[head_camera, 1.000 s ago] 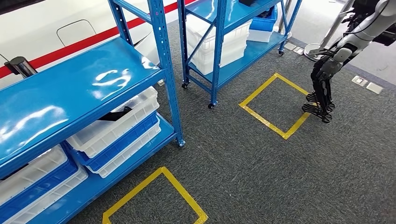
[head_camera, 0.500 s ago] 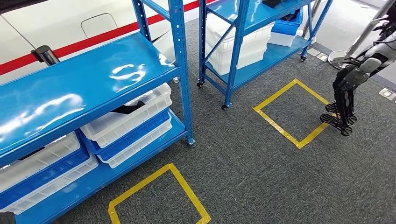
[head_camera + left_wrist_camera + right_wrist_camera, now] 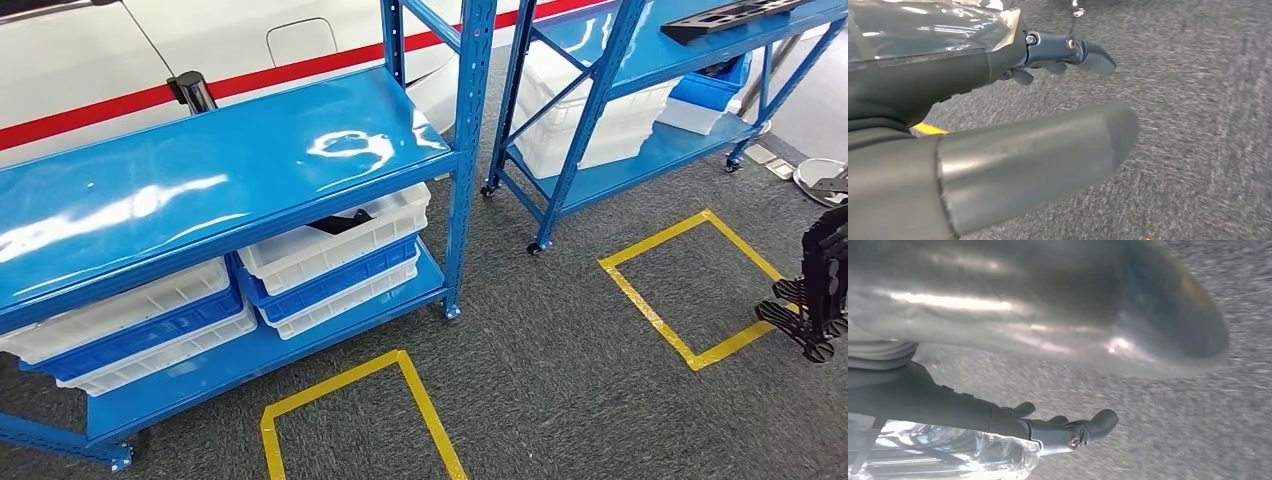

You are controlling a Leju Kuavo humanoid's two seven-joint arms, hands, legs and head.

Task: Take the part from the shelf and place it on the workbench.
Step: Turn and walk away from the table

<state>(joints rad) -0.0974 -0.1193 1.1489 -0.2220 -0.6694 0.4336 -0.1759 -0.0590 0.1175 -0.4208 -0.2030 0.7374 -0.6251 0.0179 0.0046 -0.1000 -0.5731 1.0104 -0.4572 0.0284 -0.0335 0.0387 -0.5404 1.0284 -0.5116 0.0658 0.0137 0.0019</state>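
Flat black ridged part atop glossy blue shelf

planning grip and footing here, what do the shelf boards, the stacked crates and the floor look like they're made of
Shelf board: looks like painted sheet metal, glossy blue, with bright light reflections; the uprights have punched holes.
Crates: apparently moulded plastic, white and blue, matte, with ribbed rims.
Floor: seems to be grey short-pile carpet, speckled and dull, with yellow tape squares stuck on it.
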